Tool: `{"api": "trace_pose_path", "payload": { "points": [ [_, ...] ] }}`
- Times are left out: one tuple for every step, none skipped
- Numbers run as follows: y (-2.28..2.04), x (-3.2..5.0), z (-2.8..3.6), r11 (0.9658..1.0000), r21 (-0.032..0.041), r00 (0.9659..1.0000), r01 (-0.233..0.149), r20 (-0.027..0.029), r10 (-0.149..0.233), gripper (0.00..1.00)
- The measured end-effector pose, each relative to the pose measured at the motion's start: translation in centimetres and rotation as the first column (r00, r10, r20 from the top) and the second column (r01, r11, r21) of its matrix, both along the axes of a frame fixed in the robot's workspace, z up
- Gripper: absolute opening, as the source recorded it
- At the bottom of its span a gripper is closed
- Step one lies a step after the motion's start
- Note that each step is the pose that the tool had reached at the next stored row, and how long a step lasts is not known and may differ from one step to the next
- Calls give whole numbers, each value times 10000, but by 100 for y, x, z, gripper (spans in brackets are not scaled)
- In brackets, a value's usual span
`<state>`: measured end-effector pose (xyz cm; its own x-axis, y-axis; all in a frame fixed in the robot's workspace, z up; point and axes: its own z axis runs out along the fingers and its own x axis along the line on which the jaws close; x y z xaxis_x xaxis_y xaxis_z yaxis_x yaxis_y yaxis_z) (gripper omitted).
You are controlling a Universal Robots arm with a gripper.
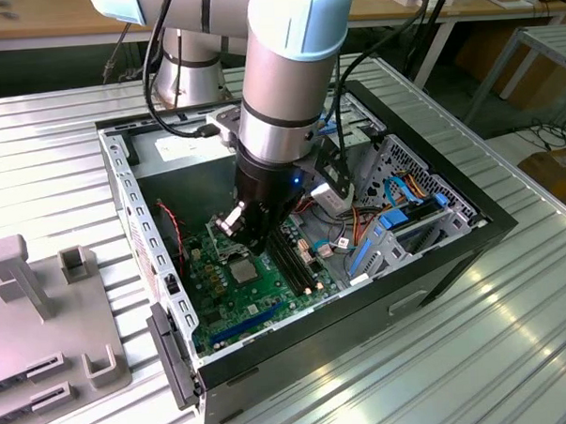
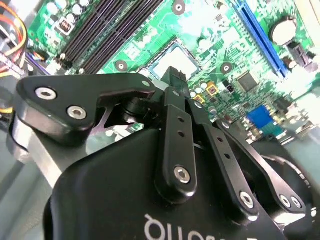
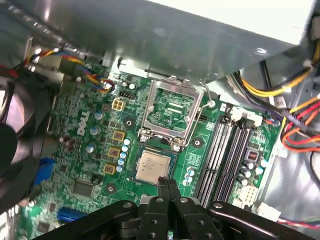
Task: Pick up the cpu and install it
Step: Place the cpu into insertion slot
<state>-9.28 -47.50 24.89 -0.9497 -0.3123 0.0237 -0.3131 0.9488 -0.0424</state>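
The jaws of the gripper (image 1: pixel 250 243) are pressed together, and nothing is held between them. In the exterior view the thick arm (image 1: pixel 286 71) blocks much of the gripper, so its tips are hard to see there. In both wrist views the black fingers (image 3: pixel 163 184) point down at the green board (image 3: pixel 90 150).

There is one cpu (image 3: pixel 152 166). It is a small silver square, and it lies flat inside the black-framed socket (image 3: pixel 176 155) on the board. The gripper tips are just beside one edge of it. In the second wrist view the finger tip covers the near edge of the cpu (image 2: pixel 175 61). In the exterior view the cpu (image 1: pixel 245 268) is a tiny grey spot right under the gripper.

One metal socket lid (image 3: pixel 172 112) stands open next to the cpu. I count four long black memory slots (image 3: pixel 227 152) side by side near the socket. One long blue slot (image 2: pixel 257 35) crosses the board.

A round black fan (image 3: pixel 15 140) is cut off at the picture's edge. Many coloured wires (image 3: pixel 295 130) bunch up near the slots, too tangled to count.

The open computer case (image 1: pixel 317 347) sits on the ribbed metal desk (image 1: pixel 477 354). On the exterior view's left a grey stand (image 1: pixel 43 316) is cut off by the edge.
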Motion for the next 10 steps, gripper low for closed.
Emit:
{"api": "trace_pose_path", "payload": {
  "points": [
    [0,2,-2,9992,0,9992,-394,0,394,11],
    [0,4,-2,9985,1,9985,-548,1,548,11],
    [0,7,-2,9973,1,9973,-735,0,735,11],
    [0,11,-3,9954,3,9954,-955,0,955,11],
    [0,19,-2,9937,3,9937,-1119,0,1119,11],
    [0,25,-3,9925,5,9925,-1225,1,1225,11],
    [0,39,-3,9901,12,9901,-1402,2,1402,11],
    [1,51,-4,9888,14,9888,-1489,2,1489,11],
    [0,62,-4,9877,14,9877,-1564,2,1564,11],
    [0,72,-4,9861,15,9861,-1664,2,1664,11]
  ]
}}
